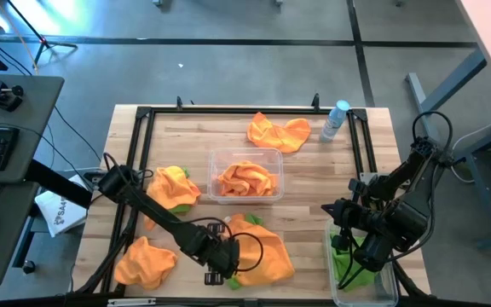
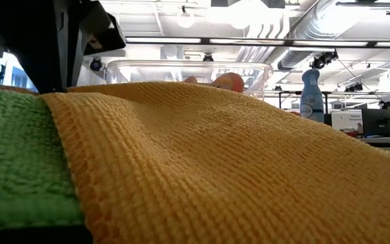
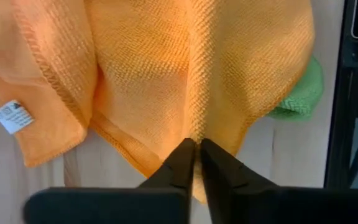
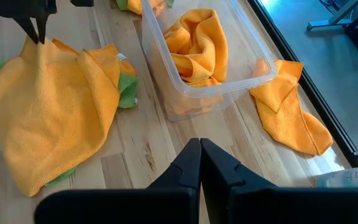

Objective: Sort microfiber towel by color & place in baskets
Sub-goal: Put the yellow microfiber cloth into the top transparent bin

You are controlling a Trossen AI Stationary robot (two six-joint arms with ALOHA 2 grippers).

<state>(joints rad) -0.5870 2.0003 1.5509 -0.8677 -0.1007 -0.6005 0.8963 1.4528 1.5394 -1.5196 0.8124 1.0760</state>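
Observation:
An orange microfiber towel point(image 1: 262, 251) lies spread near the table's near edge, over a green towel point(image 3: 303, 93) that peeks out from under it. My left gripper point(image 3: 197, 144) points down at the orange towel's near-left part and is shut on it. A clear basket point(image 1: 216, 158) at the table's middle holds orange towels. A second basket point(image 1: 390, 290) at the near right holds a green towel point(image 1: 352, 264). My right gripper point(image 4: 199, 146) hangs shut and empty above the table, just left of that basket. My left gripper pinches a raised fold of the orange towel point(image 3: 194, 127) between its two fingertips, near the towel's near-left edge. The fingers come from above, pointing steeply down. The cloth rises in a small peak point(image 4: 39, 45) at the fingers. The rest of it lies slack on the table and the green towel.
Three more orange towels lie loose: one at the far side point(image 1: 280, 132), one at the left point(image 1: 173, 188), one at the near left point(image 1: 143, 260). A blue bottle stands at the far right. A black frame point(image 1: 143, 115) rims the table.

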